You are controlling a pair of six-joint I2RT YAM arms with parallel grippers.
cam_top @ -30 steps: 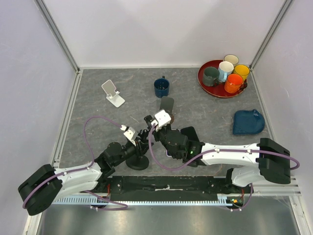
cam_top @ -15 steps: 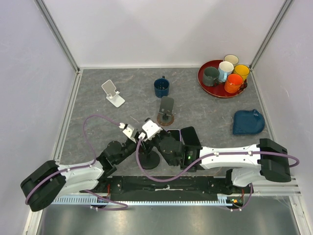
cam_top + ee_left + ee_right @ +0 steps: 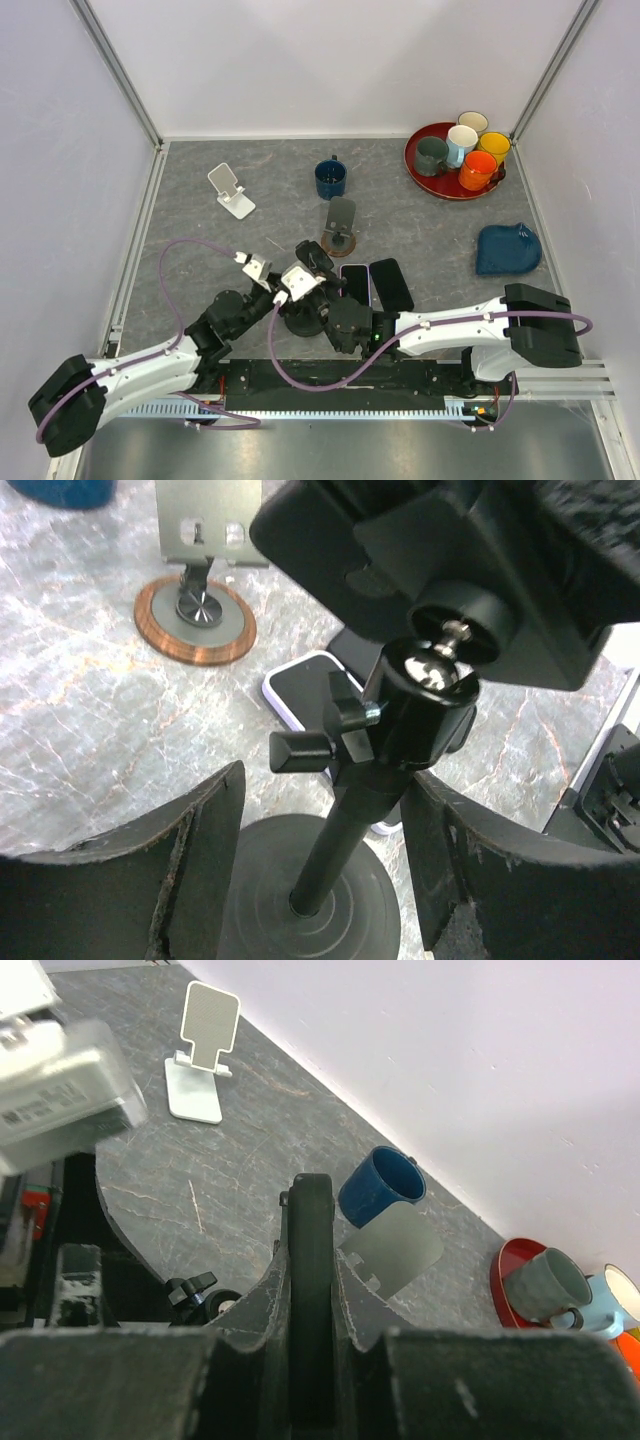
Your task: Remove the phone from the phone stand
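Observation:
A black phone stand (image 3: 303, 322) with a round base stands near the table's front; its pole (image 3: 345, 830) and ball head show in the left wrist view. My left gripper (image 3: 283, 298) is open, its fingers on either side of the pole (image 3: 325, 780). My right gripper (image 3: 318, 262) is above the stand's head. It is shut (image 3: 312, 1250) on a thin black slab seen edge-on, the phone (image 3: 312, 1210), at the stand's holder. Whether the phone still sits in the holder is hidden.
Two more phones (image 3: 355, 284) (image 3: 390, 283) lie flat right of the stand. A grey stand on a round wooden base (image 3: 340, 225), a blue mug (image 3: 330, 178) and a white folding stand (image 3: 231, 190) are farther back. A red tray (image 3: 415, 165) of cups and a blue cloth (image 3: 508, 250) are at the right.
The black stand has shifted right and a little back. My right gripper has turned, uncovering the grey stand and the two flat phones.

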